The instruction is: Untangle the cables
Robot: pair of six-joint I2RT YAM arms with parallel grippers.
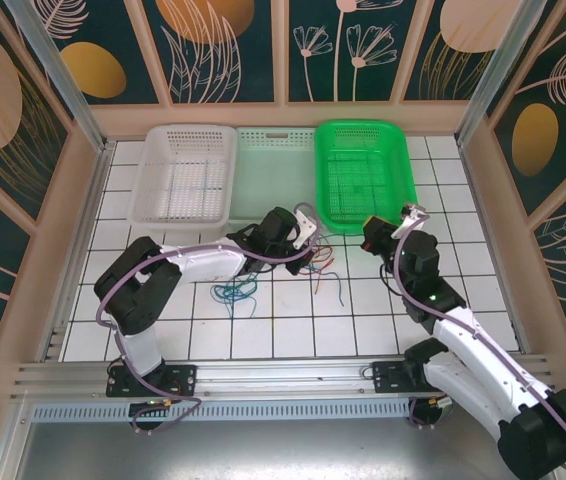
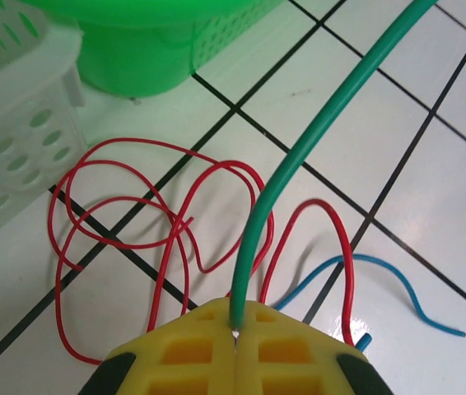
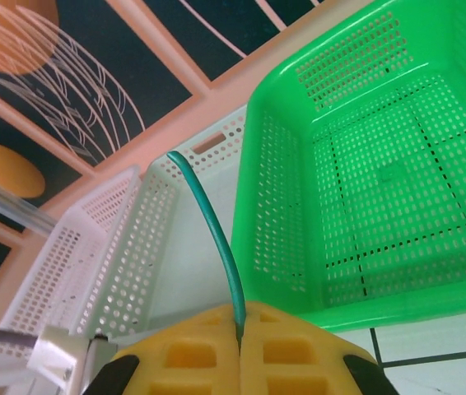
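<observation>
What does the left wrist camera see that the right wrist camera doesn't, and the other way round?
Left wrist, not right: a looping red cable and a blue cable lying on the floor tiles. Right wrist, not left: the inside of the green basket and the painted wall panels. Shared: the green basket, a pale perforated basket beside it, and shut yellow fingers pinching a teal-green cable: the left gripper in its view, the right gripper in its own.
</observation>
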